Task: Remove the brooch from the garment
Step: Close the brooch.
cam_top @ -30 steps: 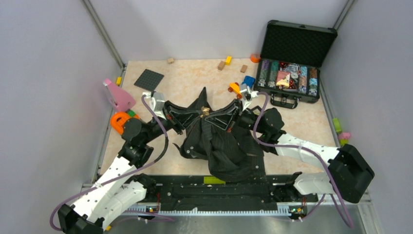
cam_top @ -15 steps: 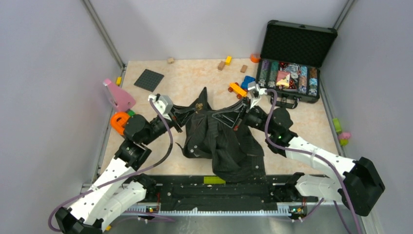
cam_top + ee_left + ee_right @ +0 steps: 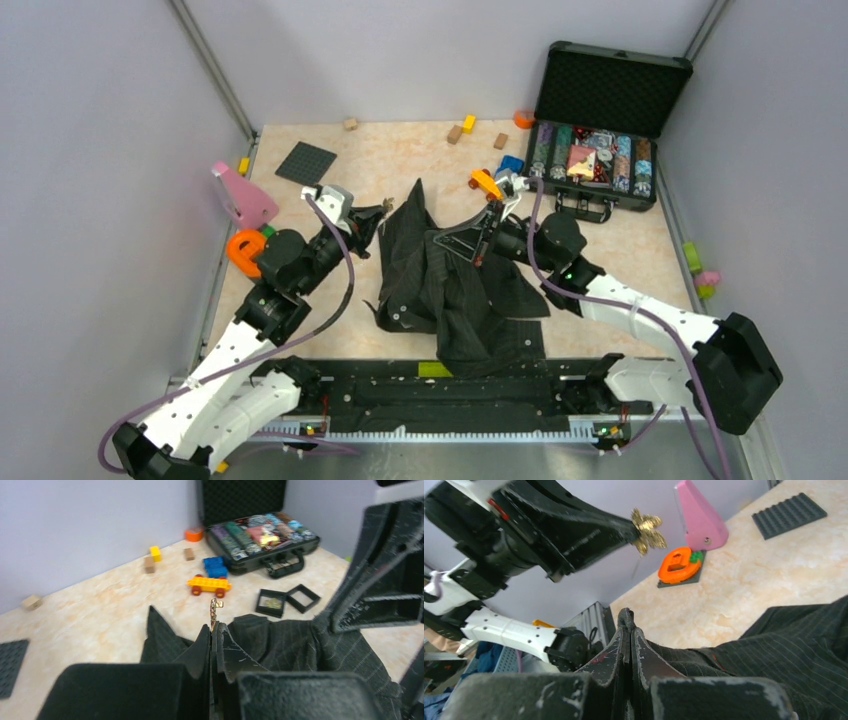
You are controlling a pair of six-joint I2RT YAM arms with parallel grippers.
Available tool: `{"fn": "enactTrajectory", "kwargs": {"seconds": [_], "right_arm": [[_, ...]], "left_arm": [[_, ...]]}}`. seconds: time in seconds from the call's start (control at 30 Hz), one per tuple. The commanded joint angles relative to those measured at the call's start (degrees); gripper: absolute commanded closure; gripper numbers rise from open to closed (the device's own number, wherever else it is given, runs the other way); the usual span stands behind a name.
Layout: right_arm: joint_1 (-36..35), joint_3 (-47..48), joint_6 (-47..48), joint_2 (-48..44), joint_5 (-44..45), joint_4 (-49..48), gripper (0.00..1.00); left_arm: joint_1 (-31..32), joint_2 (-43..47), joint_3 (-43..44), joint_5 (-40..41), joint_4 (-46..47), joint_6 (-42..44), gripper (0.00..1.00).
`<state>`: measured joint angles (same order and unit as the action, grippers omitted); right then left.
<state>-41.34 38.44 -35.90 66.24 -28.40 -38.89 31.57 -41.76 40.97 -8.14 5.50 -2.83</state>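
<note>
The dark pinstriped garment [image 3: 450, 290] lies crumpled in the middle of the table. Above the tabletop, just left of its collar point [image 3: 413, 200], my left gripper [image 3: 382, 212] is shut on the gold brooch [image 3: 647, 530]. In the left wrist view the brooch [image 3: 215, 611] sticks out edge-on from the closed tips [image 3: 214, 629], clear of the cloth [image 3: 280, 640]. My right gripper [image 3: 440, 240] is shut on a pinch of the garment's fabric [image 3: 625, 616], and the cloth [image 3: 774, 645] spreads below it.
An open black case [image 3: 600, 150] with coloured chips stands at the back right. Two small black boxes [image 3: 285, 600], a yellow toy car [image 3: 209, 584] and a blue block [image 3: 215, 566] lie beyond the garment. A pink wedge [image 3: 243, 195], an orange piece [image 3: 245, 245] and a dark baseplate [image 3: 306, 162] sit at the left.
My left gripper has drawn back to the left with the brooch, which has come away from the garment. The right gripper has kept its pinch of cloth and shifted slightly.
</note>
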Motion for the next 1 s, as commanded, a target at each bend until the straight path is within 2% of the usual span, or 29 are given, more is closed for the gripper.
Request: {"fn": "enactTrajectory", "kwargs": {"seconds": [0.0, 0.1, 0.2, 0.33, 0.5, 0.53, 0.57, 0.6, 0.63, 0.7, 0.8, 0.87, 0.97], "right_arm": [[0.6, 4.7, 4.4, 2.3, 2.9, 4.2, 1.0], [0.6, 12.1, 5.9, 8.0, 2.6, 6.1, 1.0], [0.6, 26.9, 9.0, 15.2, 2.3, 10.8, 1.0], [0.6, 54.2, 14.5, 26.2, 3.3, 21.2, 1.0], [0.8, 95.8, 17.0, 43.7, 6.9, 36.2, 1.0], [0.8, 104.1, 16.9, 47.8, 6.8, 39.3, 0.96], [0.9, 109.6, 16.5, 50.7, 6.7, 42.0, 0.81], [1.0, 112.2, 16.1, 52.5, 6.7, 43.7, 0.61], [1.1, 110.9, 15.6, 52.1, 6.4, 44.4, 0.5], [1.2, 101.1, 15.3, 48.1, 5.8, 43.5, 0.42], [1.3, 73.6, 14.6, 36.6, 7.3, 34.0, 0.39], [1.4, 58.5, 14.0, 29.0, 8.3, 26.9, 0.39], [1.4, 41.8, 14.3, 19.8, 7.1, 21.4, 0.39]], "left_arm": [[0.2, 2.0, 3.8, 12.3, 0.1, 0.3, 1.0], [0.2, 3.5, 4.3, 17.2, 0.1, 0.9, 1.0], [0.2, 5.3, 4.7, 21.7, 0.1, 2.1, 1.0], [0.1, 8.4, 4.7, 25.6, 0.9, 2.3, 1.0], [0.2, 12.0, 3.6, 27.3, 2.3, 2.3, 1.0], [0.2, 12.5, 3.3, 27.1, 2.8, 3.4, 1.0], [0.1, 12.7, 3.1, 26.7, 3.1, 3.6, 1.0], [0.1, 12.7, 3.2, 26.0, 3.2, 3.6, 1.0], [0.1, 12.7, 3.3, 25.4, 3.2, 3.6, 1.0], [0.1, 12.6, 3.4, 23.9, 3.1, 3.3, 1.0], [0.1, 12.2, 3.2, 21.6, 2.7, 2.1, 1.0], [0.1, 11.7, 3.0, 19.9, 2.7, 0.4, 1.0], [0.1, 10.8, 3.0, 17.4, 2.8, -1.4, 1.0]]}}
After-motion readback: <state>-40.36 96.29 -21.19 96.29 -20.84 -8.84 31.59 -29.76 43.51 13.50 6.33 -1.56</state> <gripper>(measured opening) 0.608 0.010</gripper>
